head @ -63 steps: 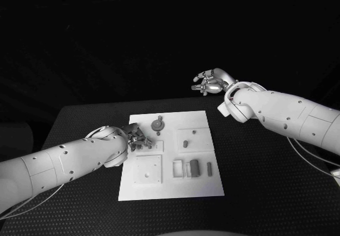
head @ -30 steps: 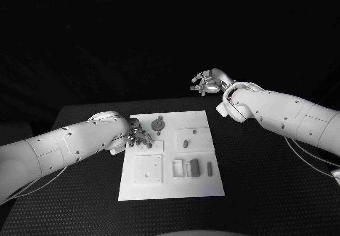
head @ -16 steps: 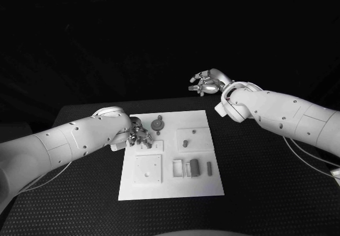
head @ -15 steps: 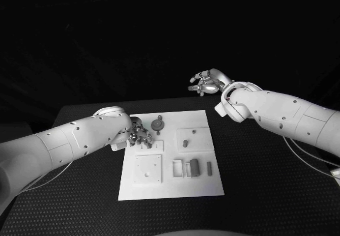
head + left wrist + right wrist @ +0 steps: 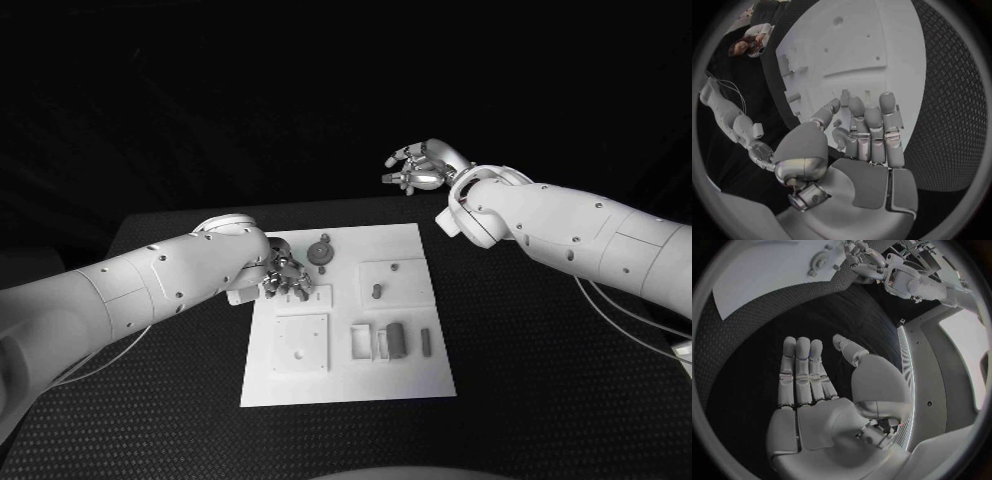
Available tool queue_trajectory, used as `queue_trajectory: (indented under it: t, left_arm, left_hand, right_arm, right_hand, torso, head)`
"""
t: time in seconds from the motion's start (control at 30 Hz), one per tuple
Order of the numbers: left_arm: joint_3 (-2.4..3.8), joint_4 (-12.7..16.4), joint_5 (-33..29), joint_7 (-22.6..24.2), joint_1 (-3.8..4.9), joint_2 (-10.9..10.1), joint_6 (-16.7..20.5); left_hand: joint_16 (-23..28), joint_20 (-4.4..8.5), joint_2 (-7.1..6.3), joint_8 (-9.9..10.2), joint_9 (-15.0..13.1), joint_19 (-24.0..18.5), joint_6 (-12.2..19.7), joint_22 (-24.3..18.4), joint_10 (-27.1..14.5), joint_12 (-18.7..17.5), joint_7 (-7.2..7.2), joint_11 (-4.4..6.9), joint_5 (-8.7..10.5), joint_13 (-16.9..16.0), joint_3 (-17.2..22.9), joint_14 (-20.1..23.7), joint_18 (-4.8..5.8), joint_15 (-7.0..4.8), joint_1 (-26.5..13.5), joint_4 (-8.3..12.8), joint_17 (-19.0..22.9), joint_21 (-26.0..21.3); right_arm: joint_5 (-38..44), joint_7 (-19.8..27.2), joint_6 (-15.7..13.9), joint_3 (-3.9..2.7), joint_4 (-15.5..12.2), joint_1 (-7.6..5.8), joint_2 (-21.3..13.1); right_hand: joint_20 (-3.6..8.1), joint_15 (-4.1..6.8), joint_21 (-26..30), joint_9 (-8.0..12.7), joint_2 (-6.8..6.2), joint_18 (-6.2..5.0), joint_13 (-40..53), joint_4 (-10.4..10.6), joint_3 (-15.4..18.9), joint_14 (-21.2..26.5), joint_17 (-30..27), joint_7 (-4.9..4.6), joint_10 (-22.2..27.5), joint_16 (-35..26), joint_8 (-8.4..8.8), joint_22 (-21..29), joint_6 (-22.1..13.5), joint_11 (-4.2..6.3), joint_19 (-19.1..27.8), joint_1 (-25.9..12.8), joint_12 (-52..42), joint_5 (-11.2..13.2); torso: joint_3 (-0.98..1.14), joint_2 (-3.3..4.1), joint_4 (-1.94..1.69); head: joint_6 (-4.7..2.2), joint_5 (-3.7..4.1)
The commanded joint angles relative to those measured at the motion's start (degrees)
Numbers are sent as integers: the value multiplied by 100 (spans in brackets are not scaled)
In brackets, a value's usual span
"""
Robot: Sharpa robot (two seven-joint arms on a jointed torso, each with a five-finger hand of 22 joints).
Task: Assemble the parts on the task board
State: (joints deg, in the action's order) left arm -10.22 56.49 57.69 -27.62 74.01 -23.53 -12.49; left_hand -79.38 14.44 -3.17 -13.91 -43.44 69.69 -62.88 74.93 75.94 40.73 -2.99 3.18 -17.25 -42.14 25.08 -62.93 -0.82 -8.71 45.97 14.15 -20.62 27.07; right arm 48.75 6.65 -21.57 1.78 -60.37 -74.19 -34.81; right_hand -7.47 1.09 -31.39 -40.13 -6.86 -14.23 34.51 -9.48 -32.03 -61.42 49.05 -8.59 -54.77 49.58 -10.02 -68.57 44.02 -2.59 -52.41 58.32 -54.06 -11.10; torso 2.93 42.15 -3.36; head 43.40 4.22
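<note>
The white task board (image 5: 353, 385) lies mid-table, also seen in the left wrist view (image 5: 873, 35) and the right wrist view (image 5: 754, 275). On it are a round grey part (image 5: 322, 255), a small peg (image 5: 376, 293), a square plate with a hole (image 5: 300, 345) and upright blocks (image 5: 389, 342). My left hand (image 5: 284, 276) is low over the board's upper left edge. Its fingers (image 5: 870, 125) lie side by side with the thumb apart from them; whether a part is between them is hidden. My right hand (image 5: 417, 168) hangs high behind the table, its fingers (image 5: 801, 370) straight and holding nothing.
The black mat (image 5: 548, 360) surrounds the board on all sides. My left forearm (image 5: 130, 290) crosses the table's left part. The right arm (image 5: 577, 235) reaches over the table's far right corner.
My left arm has swung up and in over the table's left side, while its hand stays at the board's upper left edge. The right hand has barely shifted.
</note>
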Motion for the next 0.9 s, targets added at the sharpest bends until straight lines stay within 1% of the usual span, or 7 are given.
queue_trajectory:
  t: [0.03, 0.1, 0.37, 0.57, 0.73, 0.87, 0.9]
  left_arm:
    - [-3, 2, -66, 48, 2, 20, -95]
    - [-3, -6, -66, 47, 2, 18, -95]
    - [-2, -50, -270, 89, 2, 13, 93]
    - [1, -32, -525, 143, 3, -42, 283]
    - [0, 207, -525, 169, 4, -202, 538]
    - [2, 558, -491, 233, 2, -434, 1070]
    - [2, 578, -488, 238, 2, -448, 1094]
  left_hand:
    - [-1, -15, 25, 22, 10, -39, 0, 125, -25, -12, -14, 3, 253, -7, 233, 36, 48, -15, 153, -28, 2, 23]
    - [-5, -18, 36, 25, 15, -37, -8, 127, -21, -7, -16, 4, 286, -7, 407, 30, 47, -11, 265, -52, 4, 29]
    - [-28, -24, 309, -26, -18, -20, -76, 133, 3, 22, 1, 19, 42, -18, 694, 6, 50, -8, 687, 146, 3, 85]
    - [4, -58, 387, -81, -44, -95, -163, 127, -8, -15, 5, 11, 88, 15, 888, 46, 68, 46, 813, 152, 21, 66]
    - [7, -64, 413, -88, -46, -102, -177, 129, 2, -20, 6, 11, 93, 23, 909, 48, 63, 55, 827, 166, 23, 67]
    - [2, -66, 442, -91, -43, -90, -187, 131, 16, -21, 8, 14, 117, 28, 926, 38, 55, 52, 838, 184, 22, 79]
    - [2, -66, 442, -92, -43, -90, -188, 131, 17, -20, 8, 14, 117, 28, 926, 38, 55, 52, 838, 185, 22, 79]
  right_arm:
    - [9, 33, 73, -3, -6, 2, 2]
    - [9, 32, 73, -3, -4, 2, 2]
    - [9, 32, 79, -3, 6, 2, 1]
    - [9, 28, 85, -3, 15, 2, -3]
    - [9, 19, 107, -3, 20, 3, -20]
    - [9, 18, 106, -3, 20, 3, -42]
    - [9, 18, 106, -3, 20, 3, -43]
  right_hand:
    - [-1, 3, 30, 5, 7, -77, -9, 41, -5, -56, 11, -225, 640, -20, -34, -8, 272, -216, -47, -46, -23, 24]
    - [-1, 3, 31, 6, 7, -77, -10, 41, -5, -57, 12, -225, 640, -21, -34, -9, 272, -216, -47, -46, -23, 24]
    - [-1, 3, 32, 7, 7, -77, -13, 42, -5, -58, 16, -225, 641, -24, -35, -10, 272, -216, -48, -46, -26, 24]
    - [-1, 3, 33, 7, 8, -77, -15, 44, -5, -58, 18, -225, 641, -26, -36, -11, 272, -216, -48, -46, -28, 24]
    - [-1, 3, 35, 8, 8, -77, -17, 45, -5, -59, 21, -225, 642, -28, -36, -13, 271, -216, -49, -46, -29, 24]
    - [-1, 3, 36, 9, 7, -77, -20, 46, -4, -59, 24, -225, 643, -31, -37, -14, 271, -216, -48, -47, -31, 24]
    - [-1, 3, 36, 9, 7, -77, -20, 46, -4, -59, 24, -225, 643, -31, -37, -14, 271, -216, -48, -47, -31, 24]
  torso:
    - [-2, -2, -2]
    - [-2, -1, -2]
    - [-2, -2, -2]
    - [-4, -4, -4]
    - [-4, -6, -3]
    - [-8, -6, -8]
    - [-8, -6, -8]
  head:
    - [-4, 5]
    - [-3, 3]
    - [2, 4]
    - [-2, 4]
    - [-3, 1]
    - [-5, 6]
    - [-5, 6]
